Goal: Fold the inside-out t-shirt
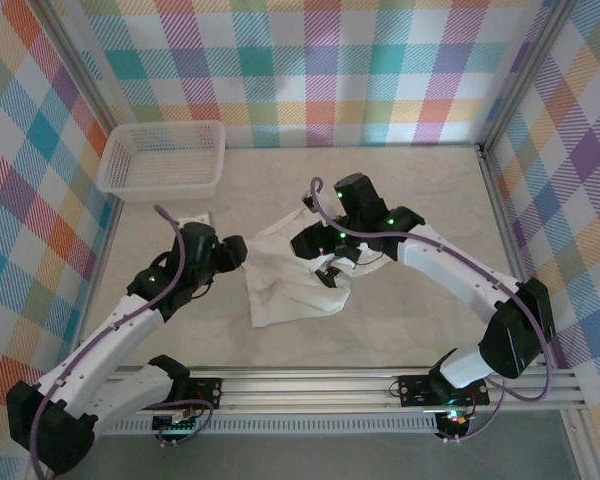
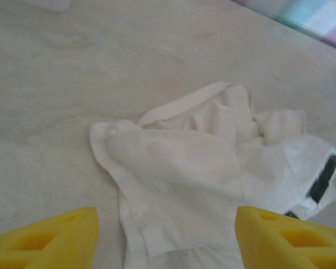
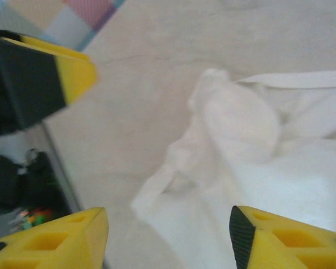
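Since the t-shirt [image 1: 280,290] sits bunched in the middle of the table [image 1: 420,200], running roughly 12-to-6 in the top view, my right gripper [image 1: 332,268] hangs over its 3 o'clock side, so it's nearer, I'd say. My left gripper [image 1: 236,250] sits just off the 10 o'clock edge. Both sets of jaws gape wide, holding nothing.

We look down from above and behind the arm bases onto the whole table [image 1: 420,200]. Each wrist view sits low and close, facing past its yellow fingertips [image 2: 50,238]; all three share the inside-out t-shirt [image 1: 280,290].
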